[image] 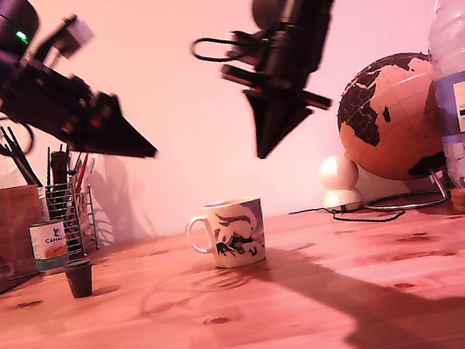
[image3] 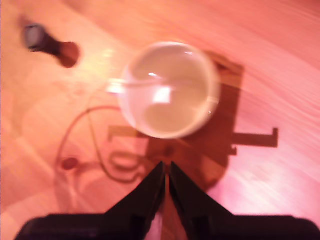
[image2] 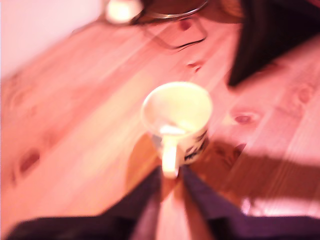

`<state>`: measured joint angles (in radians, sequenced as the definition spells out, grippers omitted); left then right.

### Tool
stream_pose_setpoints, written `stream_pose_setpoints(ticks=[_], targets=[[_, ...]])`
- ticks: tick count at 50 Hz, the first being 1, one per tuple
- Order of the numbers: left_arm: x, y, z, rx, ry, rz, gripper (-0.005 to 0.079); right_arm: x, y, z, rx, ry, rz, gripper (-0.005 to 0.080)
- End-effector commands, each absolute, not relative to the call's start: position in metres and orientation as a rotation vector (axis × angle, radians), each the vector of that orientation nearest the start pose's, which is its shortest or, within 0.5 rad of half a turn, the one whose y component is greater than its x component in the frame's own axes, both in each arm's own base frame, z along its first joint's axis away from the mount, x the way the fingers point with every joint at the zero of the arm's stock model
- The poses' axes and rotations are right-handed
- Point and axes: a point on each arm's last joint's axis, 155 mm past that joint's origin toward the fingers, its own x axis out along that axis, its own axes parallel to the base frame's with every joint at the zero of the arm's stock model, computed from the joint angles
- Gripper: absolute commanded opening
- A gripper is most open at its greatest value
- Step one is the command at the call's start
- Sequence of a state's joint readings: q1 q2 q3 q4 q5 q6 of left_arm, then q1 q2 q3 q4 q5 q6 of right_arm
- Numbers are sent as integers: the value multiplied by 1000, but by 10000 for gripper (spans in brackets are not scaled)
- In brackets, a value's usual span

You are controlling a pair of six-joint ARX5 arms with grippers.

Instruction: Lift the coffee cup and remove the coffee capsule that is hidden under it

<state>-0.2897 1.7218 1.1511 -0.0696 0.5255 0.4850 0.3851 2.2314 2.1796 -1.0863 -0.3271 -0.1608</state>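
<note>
Bare table (image: 240, 333) up front, cup (image: 235, 232) upright mid-table, capsule (image: 79, 278) well off toward exterior view's left. Both grippers (image: 144, 148) (image: 266, 150) hovering above, pinched closed, holding nothing.

The cup (image: 233, 232) is a white ceramic mug with dark blue-black cartoon drawings on its side. It stands upright on the wood, mouth up, its loop handle toward the exterior view's left. From above its inside looks empty, though both wrist views are blurred. The capsule (image: 79, 277) is small, dark and tapered, with a wider rim at the top. It stands upright in the open, well apart from the cup, toward the exterior view's left, and is about half the cup's height.
</note>
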Motion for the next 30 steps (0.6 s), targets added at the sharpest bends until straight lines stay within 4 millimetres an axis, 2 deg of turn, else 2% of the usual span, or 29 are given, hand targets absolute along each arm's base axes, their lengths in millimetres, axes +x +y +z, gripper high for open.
stream_pose_setpoints(ticks=[1, 15, 24, 30], targets=[[438, -229, 124, 376, 483, -934, 367, 469, 261, 136, -186, 1106, 745, -12], [458, -241, 103, 371, 533, -952, 367, 478, 265, 141, -192, 1055, 752, -12], [473, -251, 99, 369, 562, -965, 367, 482, 265, 142, -190, 1040, 750, -12], [476, -256, 94, 370, 603, -982, 367, 485, 261, 142, -185, 1039, 742, -12]])
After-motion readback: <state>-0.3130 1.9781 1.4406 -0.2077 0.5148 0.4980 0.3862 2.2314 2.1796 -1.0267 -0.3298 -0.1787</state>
